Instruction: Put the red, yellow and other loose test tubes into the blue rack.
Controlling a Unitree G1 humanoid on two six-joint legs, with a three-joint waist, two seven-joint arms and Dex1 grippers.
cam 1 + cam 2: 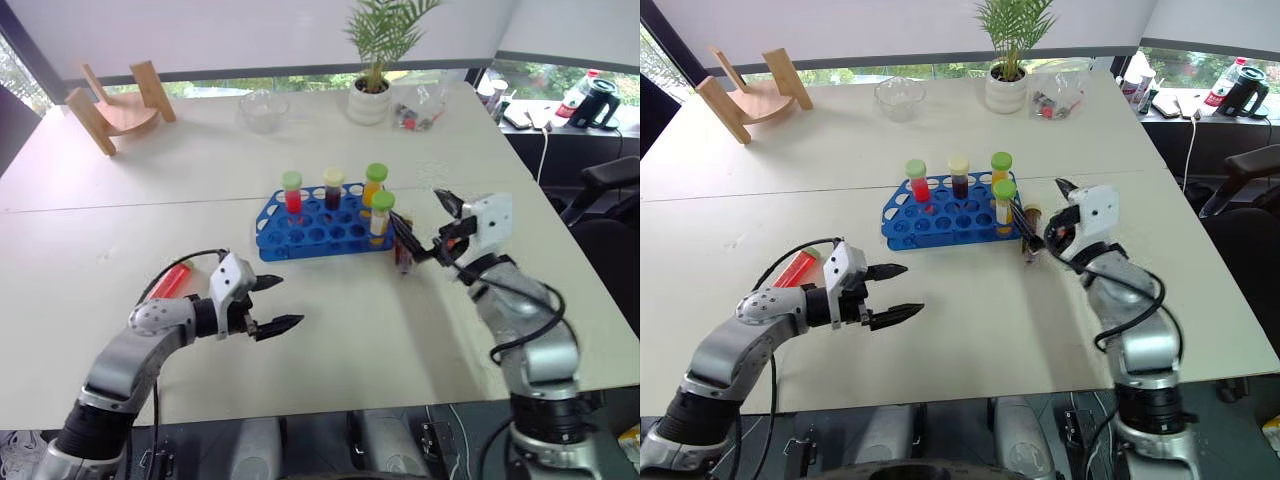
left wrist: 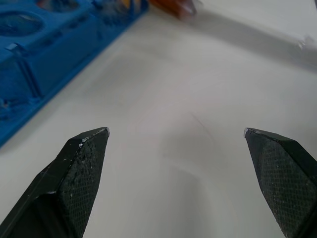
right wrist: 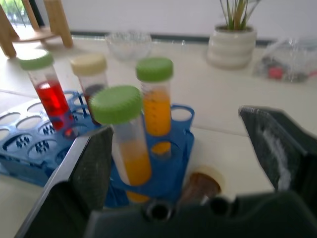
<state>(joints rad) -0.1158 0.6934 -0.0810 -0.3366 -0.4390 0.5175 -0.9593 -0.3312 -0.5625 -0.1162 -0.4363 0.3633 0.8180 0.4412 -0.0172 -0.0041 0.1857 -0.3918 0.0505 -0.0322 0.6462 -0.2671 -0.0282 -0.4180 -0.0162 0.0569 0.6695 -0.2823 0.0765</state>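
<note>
We see four tubes standing in the rack. Our right claw is wide beside it. Our left claw is wide over the bench.

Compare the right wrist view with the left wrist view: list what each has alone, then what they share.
Right wrist view alone: four capped tubes standing in the rack, a red one, a dark one and two orange ones; also a potted plant, a glass bowl and a wooden stand. Left wrist view alone: the left gripper, jaws wide open over bare table. Both: the blue rack and the loose brown tube lying beside it.
</note>
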